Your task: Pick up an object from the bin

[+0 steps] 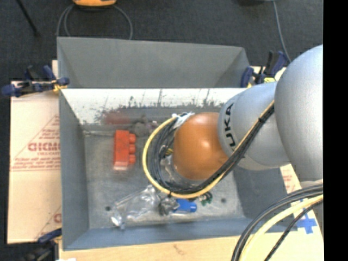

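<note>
low over blue piece beside clear plastic; likely light, slippery, best pinched across middle; gripper clenched or released, cannot tell

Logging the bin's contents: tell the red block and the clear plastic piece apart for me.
The red block is opaque and boxy; the clear plastic piece is see-through and irregular. The red block lies alone at left; the clear plastic piece lies lower in the view, near a blue thing. Both rest on the floor of the bin.
</note>
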### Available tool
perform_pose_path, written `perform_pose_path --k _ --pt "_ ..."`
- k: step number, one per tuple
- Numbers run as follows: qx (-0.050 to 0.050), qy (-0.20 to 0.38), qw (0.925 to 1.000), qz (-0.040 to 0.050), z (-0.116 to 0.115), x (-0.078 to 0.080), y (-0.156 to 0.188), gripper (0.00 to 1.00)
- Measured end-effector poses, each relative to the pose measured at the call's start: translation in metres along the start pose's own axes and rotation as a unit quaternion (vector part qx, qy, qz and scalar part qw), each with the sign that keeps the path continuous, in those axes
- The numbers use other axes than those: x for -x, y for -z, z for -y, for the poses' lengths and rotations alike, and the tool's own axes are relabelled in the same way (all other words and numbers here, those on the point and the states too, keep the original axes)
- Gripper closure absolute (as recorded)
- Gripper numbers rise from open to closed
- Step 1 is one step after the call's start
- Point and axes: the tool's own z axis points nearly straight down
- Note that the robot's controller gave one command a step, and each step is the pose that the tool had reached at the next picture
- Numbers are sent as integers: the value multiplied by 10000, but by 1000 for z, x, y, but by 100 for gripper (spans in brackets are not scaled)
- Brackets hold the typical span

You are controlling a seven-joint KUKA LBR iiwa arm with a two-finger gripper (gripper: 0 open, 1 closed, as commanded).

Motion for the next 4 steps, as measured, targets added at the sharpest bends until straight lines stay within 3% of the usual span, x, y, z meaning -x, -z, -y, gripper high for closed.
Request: perform_pose_path --k 1,2,3,4 --pt "22 95 9999 90 -9 22 97 100" --pt "16 -182 9998 101 8 39 153 100" --pt "43 -726 9973 29 46 40 61 100" --pt "38 -722 9974 63 45 42 65 0"
